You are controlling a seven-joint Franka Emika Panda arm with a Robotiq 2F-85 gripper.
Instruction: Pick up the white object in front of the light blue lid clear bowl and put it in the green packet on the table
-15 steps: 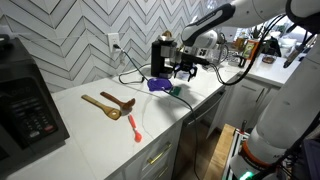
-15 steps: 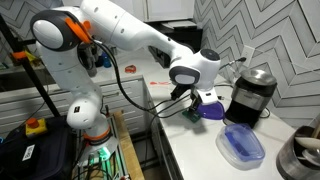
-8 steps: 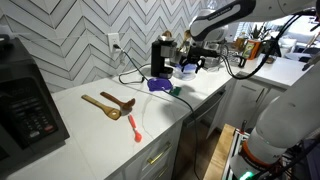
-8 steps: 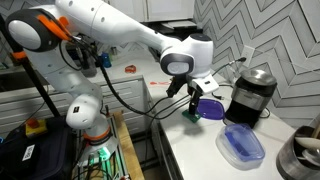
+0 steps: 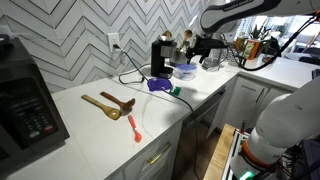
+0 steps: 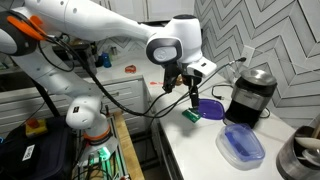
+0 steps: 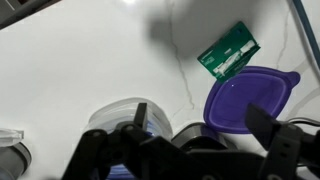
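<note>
White countertop (image 5: 92,128), grey chevron-tile wall (image 5: 70,38); green packet (image 5: 173,91) near edge.

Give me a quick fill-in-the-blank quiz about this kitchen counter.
1. The small packet beside the purple-blue flat object is coloured ___.
2. The two spoons are made of ___.
3. The gripper hangs ___ the counter.
Missing words: green; wood; above.

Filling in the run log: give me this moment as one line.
gripper: hovers over counter, open and empty | green packet: flat on counter, beside purple-blue flat object | white object: not visible
</note>
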